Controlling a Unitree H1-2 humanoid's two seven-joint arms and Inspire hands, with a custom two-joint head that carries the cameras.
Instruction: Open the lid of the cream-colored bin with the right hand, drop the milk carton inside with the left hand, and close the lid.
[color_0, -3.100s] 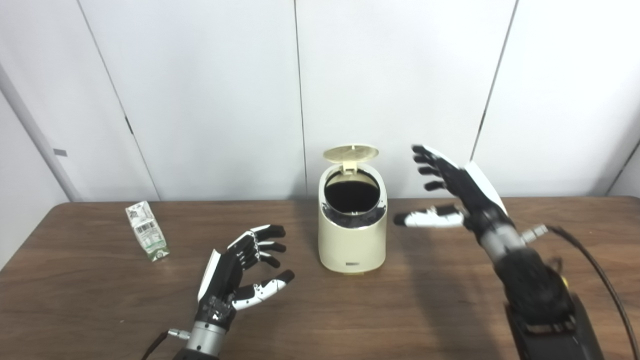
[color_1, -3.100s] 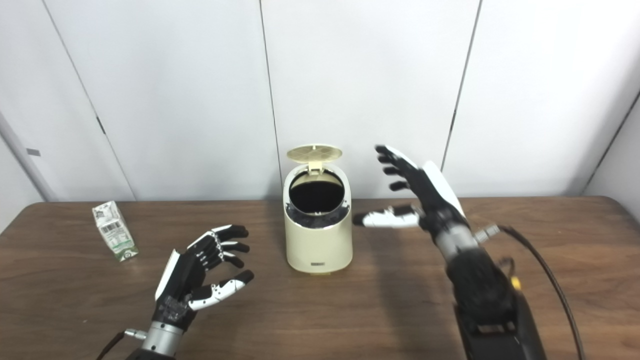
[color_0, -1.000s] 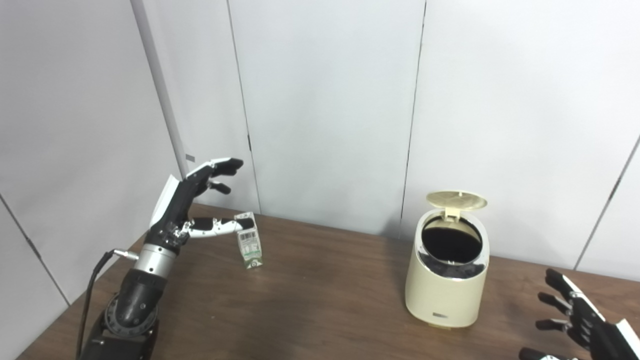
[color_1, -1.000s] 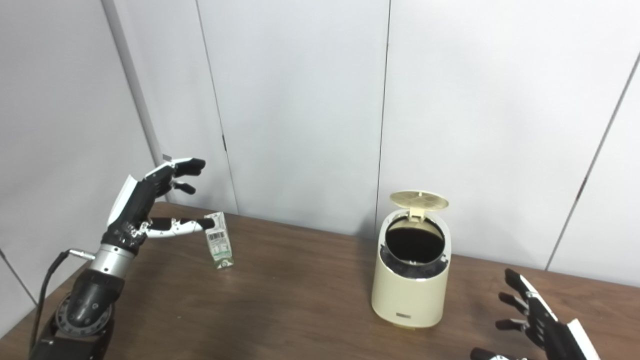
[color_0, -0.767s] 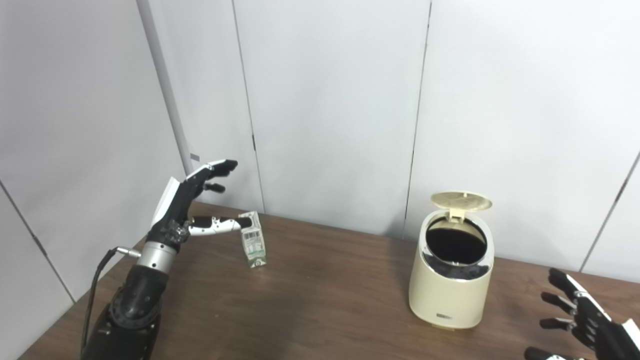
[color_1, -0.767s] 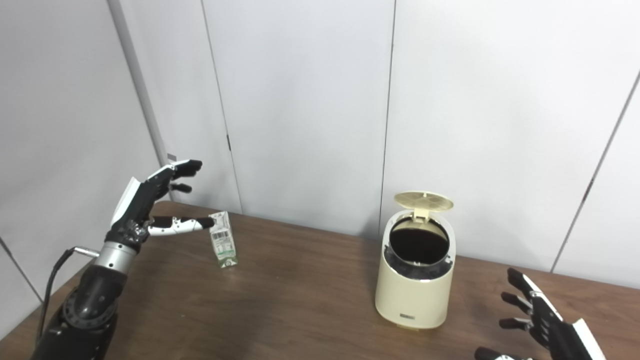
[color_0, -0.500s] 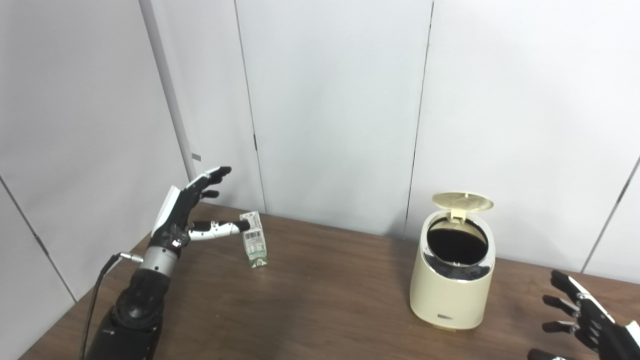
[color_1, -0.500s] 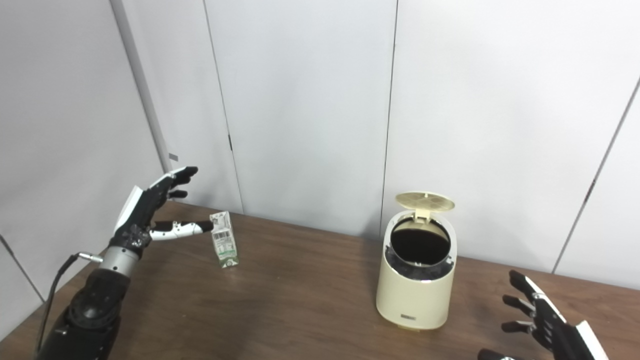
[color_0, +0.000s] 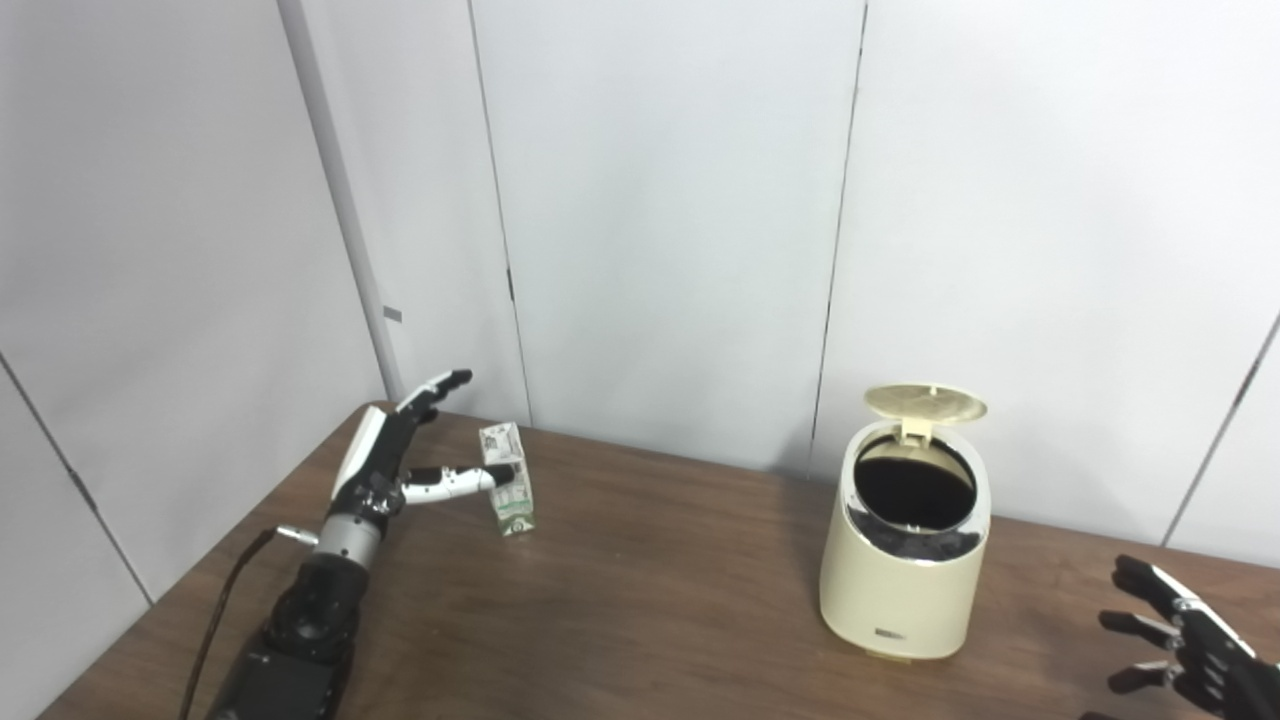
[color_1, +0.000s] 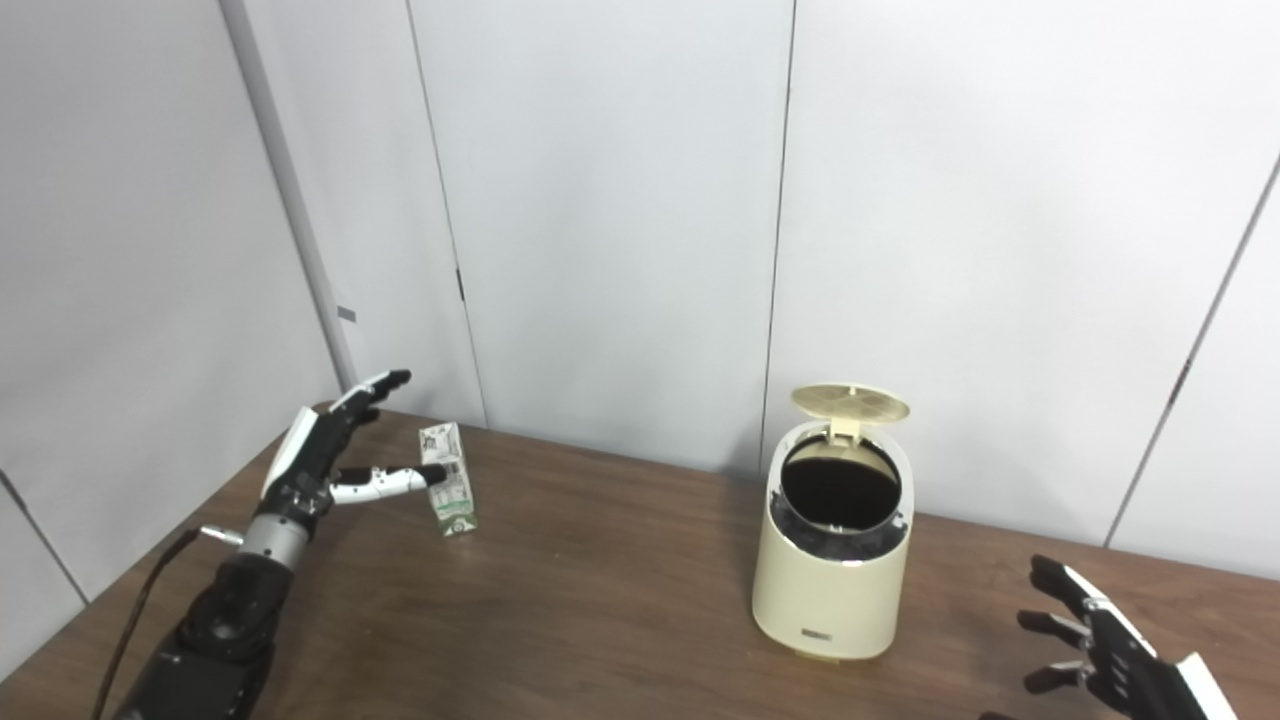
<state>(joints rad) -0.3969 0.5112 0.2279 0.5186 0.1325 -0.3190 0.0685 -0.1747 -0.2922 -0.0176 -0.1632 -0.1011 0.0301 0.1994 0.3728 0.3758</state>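
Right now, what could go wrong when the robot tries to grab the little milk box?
The milk carton stands upright, small and narrow, and the open left hand has only its thumb at the carton's side, so a nudge could tip it before the fingers close. It also stands far from the bin, so a loose hold might drop it on the table during the carry. The lid stands open over the back of the opening; a bump could shut it early.

Bare bench (color_0: 660, 590) stretches between the milk carton (color_0: 506, 479) and the cream-colored bin (color_0: 905, 545), open to a passing hand. The lid (color_0: 925, 402) stands raised at the back, leaving the bin's mouth clear from above and in front. The wall panels (color_0: 660, 220) close in right behind both.
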